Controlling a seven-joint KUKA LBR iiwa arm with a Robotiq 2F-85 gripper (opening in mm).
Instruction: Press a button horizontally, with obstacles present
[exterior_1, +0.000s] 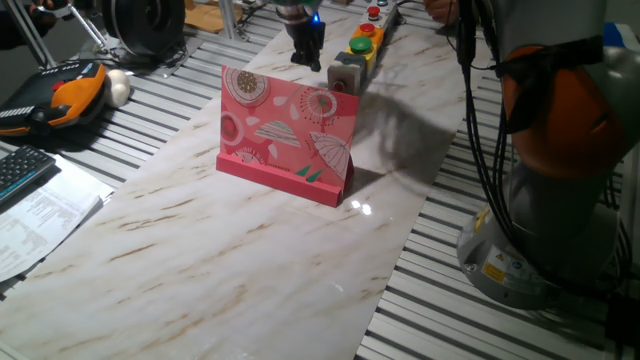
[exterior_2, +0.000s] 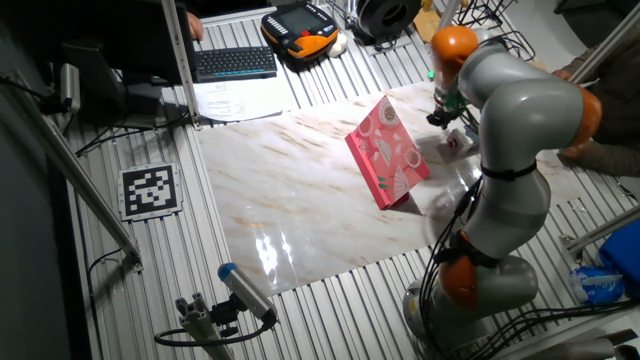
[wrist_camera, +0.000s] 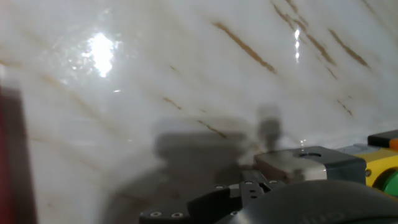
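Note:
The light-grey button box stands at the far end of the marble table, at the near end of a row of button boxes. It also shows in the hand view; its red button is not clearly visible. My gripper hangs low over the table just left of the box, a short way from it. Its fingers are dark and blurred, but they are closed. The upright pink patterned card stands on its pink base strip in the middle of the table, in front of the gripper and box. The card also shows in the other fixed view.
Behind the grey box stand a green dome button on a yellow box and a red dome button. The arm's base is at the right. A pendant, keyboard and papers lie left of the marble table.

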